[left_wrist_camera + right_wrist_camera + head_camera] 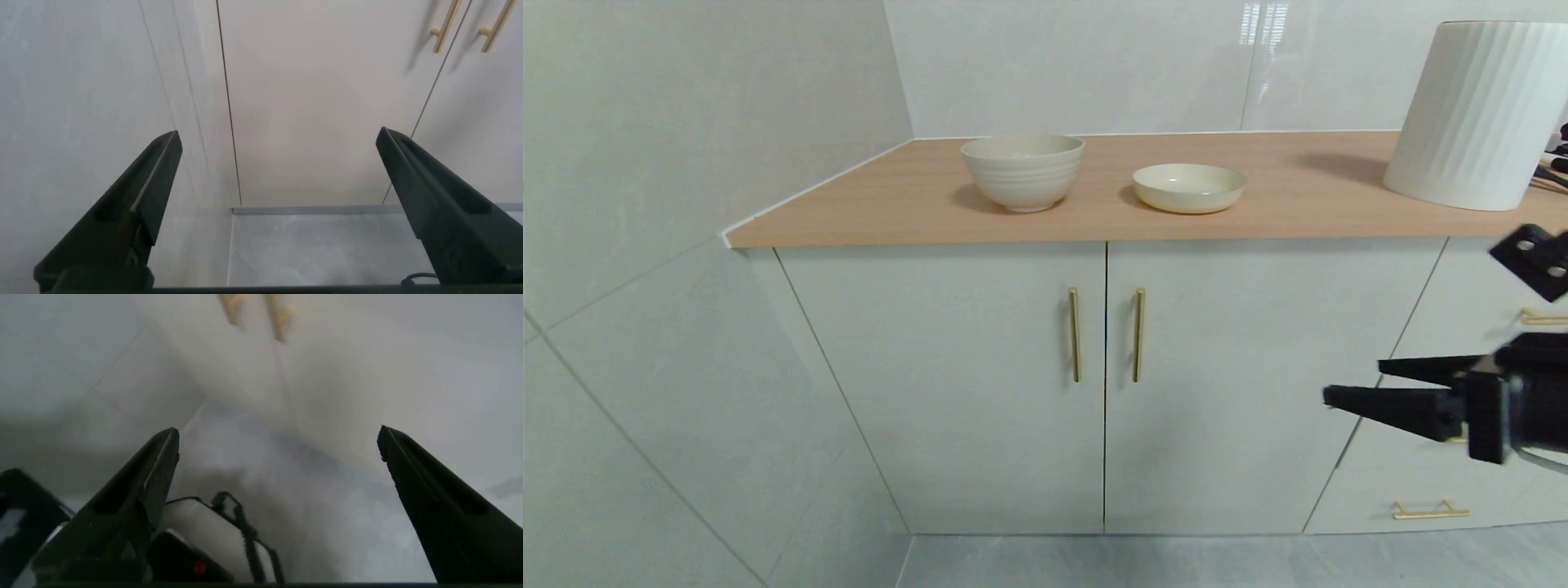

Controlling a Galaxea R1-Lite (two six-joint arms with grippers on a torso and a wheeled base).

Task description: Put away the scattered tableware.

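A deep ribbed cream bowl [1023, 170] stands on the wooden countertop [907, 204]. To its right lies a shallow cream dish [1189, 187]. My right gripper [1354, 382] hangs below counter height in front of the cabinet's right side, open and holding nothing, its fingers pointing left. In the right wrist view the right gripper [278, 438] stands wide open over the grey floor. My left gripper [278, 140] is open too, low down, facing the left cabinet door and the floor.
Two shut cabinet doors with gold handles [1075, 335] [1138, 335] sit under the bowls. A tall white ribbed container [1478, 114] stands at the counter's right. Drawers with gold pulls [1429, 512] lie right of the doors. A tiled wall closes the left side.
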